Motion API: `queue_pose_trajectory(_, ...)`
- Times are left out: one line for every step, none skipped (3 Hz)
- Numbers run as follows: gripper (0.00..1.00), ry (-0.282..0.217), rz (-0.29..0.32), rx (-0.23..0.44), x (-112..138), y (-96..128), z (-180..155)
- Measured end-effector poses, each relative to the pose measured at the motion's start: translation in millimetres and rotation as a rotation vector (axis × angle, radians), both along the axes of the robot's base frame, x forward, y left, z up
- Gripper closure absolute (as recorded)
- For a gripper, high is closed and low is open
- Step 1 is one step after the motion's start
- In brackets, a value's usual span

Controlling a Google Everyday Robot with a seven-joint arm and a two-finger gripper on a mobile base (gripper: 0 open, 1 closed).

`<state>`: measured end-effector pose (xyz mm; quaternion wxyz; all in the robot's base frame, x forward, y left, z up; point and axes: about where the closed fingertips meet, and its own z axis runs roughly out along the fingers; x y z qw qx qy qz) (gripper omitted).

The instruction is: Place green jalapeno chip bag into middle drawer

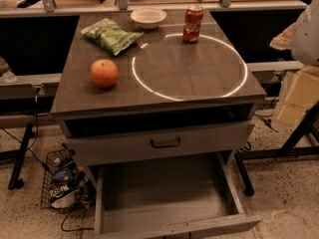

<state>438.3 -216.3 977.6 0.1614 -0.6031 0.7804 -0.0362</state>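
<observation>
The green jalapeno chip bag (110, 35) lies flat on the far left of the grey cabinet top (199, 91), behind a red-orange apple (104, 73). The open drawer (164, 193) is the lowest one; it is pulled out wide and its flat floor is bare. My gripper is partly in view. Its pale yellow fingers and a white rounded part of my arm (306, 31) show at the right edge, level with the cabinet top and well away from the bag.
A white bowl (148, 17) and a red soda can (193, 24) stand at the back of the top. A bright ring of light (189, 66) falls on it. A grey drawer front with a loop handle (165, 142) sits above the open drawer. A wire basket (62, 180) stands on the floor at the left.
</observation>
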Motion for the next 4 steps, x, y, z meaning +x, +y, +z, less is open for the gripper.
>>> queue_pose_trajectory(0.00, 0.000, 0.000, 0.000, 0.0, 0.0, 0.0)
queue_pose_trajectory(0.00, -0.013, 0.008, 0.011, 5.5, 0.3, 0.6)
queue_pose_trajectory(0.00, -0.052, 0.059, 0.057, 49.1, 11.1, -6.6)
queue_pose_trajectory(0.00, -0.105, 0.120, 0.113, 112.3, 34.3, -17.0)
